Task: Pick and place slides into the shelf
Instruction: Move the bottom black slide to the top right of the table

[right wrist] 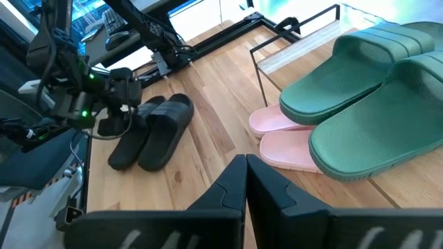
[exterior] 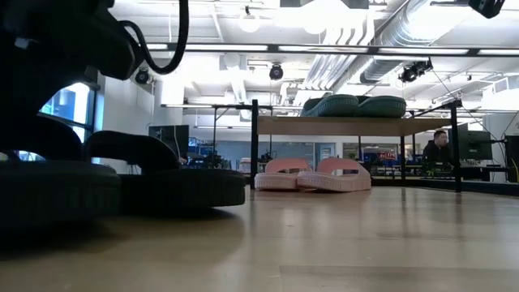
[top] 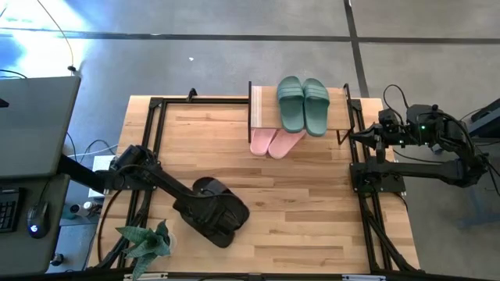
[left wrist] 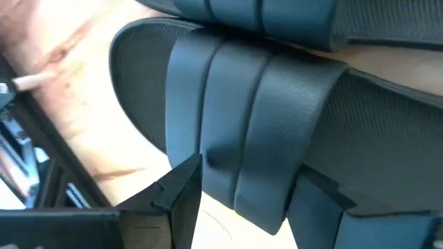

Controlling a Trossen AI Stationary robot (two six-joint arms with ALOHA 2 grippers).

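Two sage green slide sandals (top: 303,104) sit side by side on the light wooden top board of the small two-level shelf (top: 255,109) with thin black uprights, at the far middle of the wooden tabletop (top: 312,218). Two pink slide sandals (top: 275,141) lie on the tabletop under the shelf, heels poking out toward the near side, touching each other. In the low view the pink pair (exterior: 312,176) sits below the board and the green pair (exterior: 354,105) on top of it.

Two black slide sandals (right wrist: 152,130) lie side by side at the near left of the table, well apart from the shelf. The left gripper (top: 223,221) is right over them, low on the pair. In the left wrist view one dark finger (left wrist: 181,190) is at the edge of a black sandal's ribbed strap (left wrist: 242,145), the other on the far side of the strap, so the fingers are spread around it; cannot tell whether they are pressing on it.

The right gripper (right wrist: 246,181) waits at the far right of the table, beside the shelf, fingers closed together with nothing between them. A small green potted plant (top: 147,243) stands at the near left table edge. A person (exterior: 438,151) shows in the room behind.
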